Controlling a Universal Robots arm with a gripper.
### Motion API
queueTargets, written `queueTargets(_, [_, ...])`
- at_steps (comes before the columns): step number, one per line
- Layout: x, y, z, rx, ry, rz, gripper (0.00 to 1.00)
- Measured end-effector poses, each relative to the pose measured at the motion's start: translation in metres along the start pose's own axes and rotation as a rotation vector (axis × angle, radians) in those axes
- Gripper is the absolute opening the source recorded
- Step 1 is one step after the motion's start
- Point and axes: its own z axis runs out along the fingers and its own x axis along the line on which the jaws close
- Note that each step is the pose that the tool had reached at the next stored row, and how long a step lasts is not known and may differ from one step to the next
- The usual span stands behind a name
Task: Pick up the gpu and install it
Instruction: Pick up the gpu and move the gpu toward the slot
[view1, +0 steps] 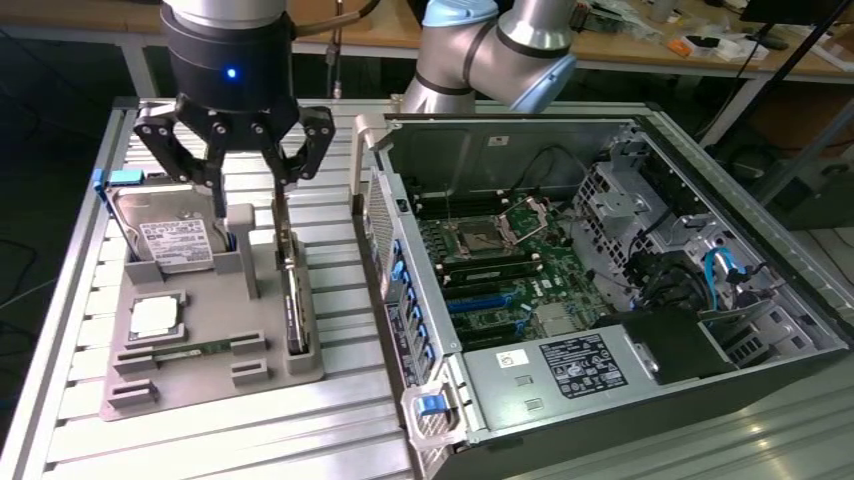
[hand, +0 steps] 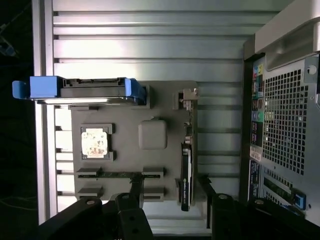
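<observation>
The pincer hangs with its jaws spread wide and nothing between them gripped, low over the grey holder that lies on the slatted metal table. In the wrist view its two fingers reach down on either side of the graphics card, with the card much nearer one finger than the other. Whether that finger touches the card is hard to say, though it looks just clear. The card stands on its long edge in a slot along the holder's edge nearest the computer case, dark board up and untouched. Farther across the holder, the hard drive in its blue frame leans upright at the far corner, a processor chip lies flat in its recess, and a memory stick lies near the front edge. The case lies open on its side along the table edge beside the holder, its board exposed. By this showing the task is at its start: the card is not yet grasped or lifted, and both pick-up and installation remain.
</observation>
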Motion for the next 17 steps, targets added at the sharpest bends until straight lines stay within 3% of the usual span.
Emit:
queueTargets(3, [-0.002, -0.0098, 0.0010, -0.0013, 0.0000, 0.000, 0.54])
queueTargets(5, [-0.010, -0.0144, 0.0017, -0.0018, 0.0000, 0.000, 0.54])
queueTargets(8, [-0.017, -0.0172, 0.0035, -0.0024, -0.0001, 0.000, 0.54])
queueTargets(17, [-0.018, -0.0197, 0.0196, -0.0025, 0.0000, 0.000, 0.54])
